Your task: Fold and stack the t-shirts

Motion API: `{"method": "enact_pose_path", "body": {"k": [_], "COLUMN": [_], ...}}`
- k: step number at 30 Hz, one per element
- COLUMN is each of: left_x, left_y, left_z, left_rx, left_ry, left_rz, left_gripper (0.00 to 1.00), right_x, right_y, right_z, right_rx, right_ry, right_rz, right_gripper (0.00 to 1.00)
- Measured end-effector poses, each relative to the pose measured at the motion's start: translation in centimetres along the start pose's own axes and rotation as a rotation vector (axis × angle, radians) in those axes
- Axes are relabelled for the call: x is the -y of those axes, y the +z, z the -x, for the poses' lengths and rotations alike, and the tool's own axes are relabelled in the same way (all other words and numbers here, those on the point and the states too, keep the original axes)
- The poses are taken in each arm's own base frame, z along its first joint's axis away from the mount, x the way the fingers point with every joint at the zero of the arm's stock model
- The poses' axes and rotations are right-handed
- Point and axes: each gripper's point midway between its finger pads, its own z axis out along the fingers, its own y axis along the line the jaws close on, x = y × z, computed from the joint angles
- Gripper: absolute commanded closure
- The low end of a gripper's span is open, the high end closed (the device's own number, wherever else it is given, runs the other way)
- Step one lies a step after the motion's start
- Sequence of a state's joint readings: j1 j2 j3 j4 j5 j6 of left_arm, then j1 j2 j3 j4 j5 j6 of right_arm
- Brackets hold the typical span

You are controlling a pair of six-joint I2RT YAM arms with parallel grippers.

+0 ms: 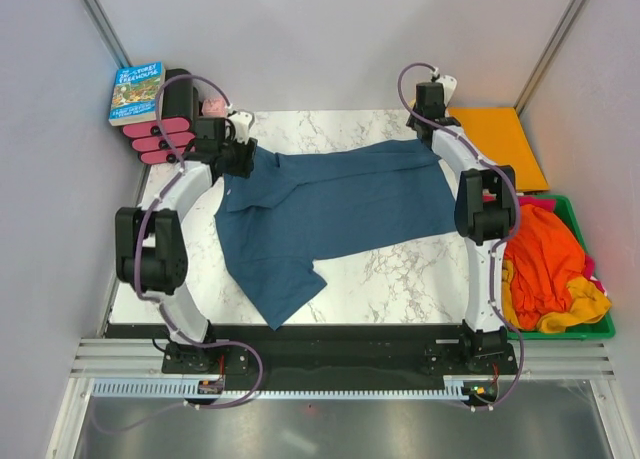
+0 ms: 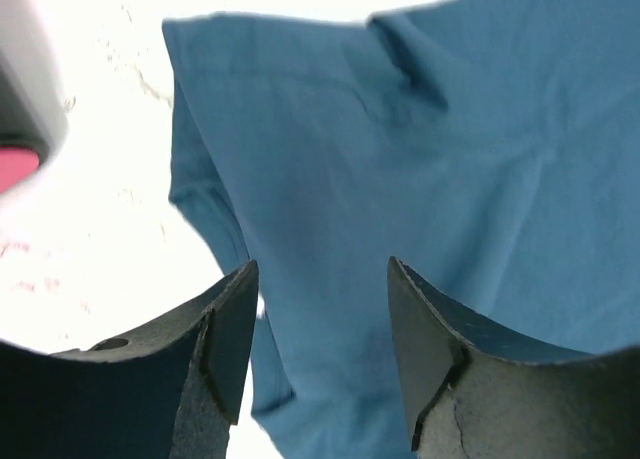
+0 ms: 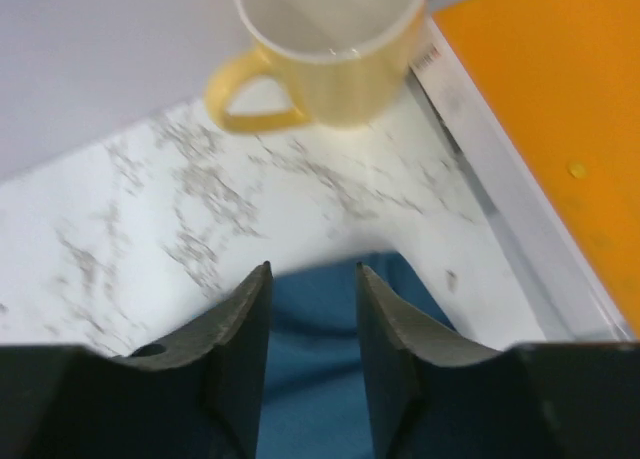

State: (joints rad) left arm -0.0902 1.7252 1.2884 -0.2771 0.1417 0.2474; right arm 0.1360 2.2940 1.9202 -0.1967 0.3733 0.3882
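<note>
Lying spread and slightly rumpled across the table [image 1: 400,279]: a teal shirt [image 1: 340,214], one sleeve pointing toward the near edge. Hovering over its far-left corner with the left gripper [image 2: 320,279], jaws standing apart, pinching nothing. Hanging above the far-right corner with the right gripper [image 3: 313,279], jaws likewise apart, cloth edge showing below the gap. Sitting heaped in the bin [image 1: 590,329] at right: other shirts [image 1: 545,264], orange, yellow, pink. Standing beyond the right gripper: a mug [image 3: 330,39], near a folder [image 1: 495,144].
</note>
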Motion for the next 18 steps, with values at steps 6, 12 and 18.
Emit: {"method": "enact_pose_path", "body": {"k": [6, 12, 18], "left_x": [-0.5, -0.1, -0.5], "left_y": [4.9, 8.0, 9.0], "left_z": [0.0, -3.0, -4.5], "left_rx": [-0.035, -0.150, -0.244], "left_ry": [-0.031, -0.039, -0.030], "left_rz": [-0.008, -0.025, -0.001], "left_gripper": [0.43, 0.43, 0.45], "right_x": [-3.3, -3.1, -3.0], "right_y": [2.1, 3.5, 3.8], "right_z": [1.1, -3.5, -5.7], "right_rx": [0.032, -0.071, -0.125], "right_ry": [0.001, -0.039, -0.037], "right_rz": [0.068, 0.061, 0.067], "right_gripper": [0.70, 0.68, 0.60]}}
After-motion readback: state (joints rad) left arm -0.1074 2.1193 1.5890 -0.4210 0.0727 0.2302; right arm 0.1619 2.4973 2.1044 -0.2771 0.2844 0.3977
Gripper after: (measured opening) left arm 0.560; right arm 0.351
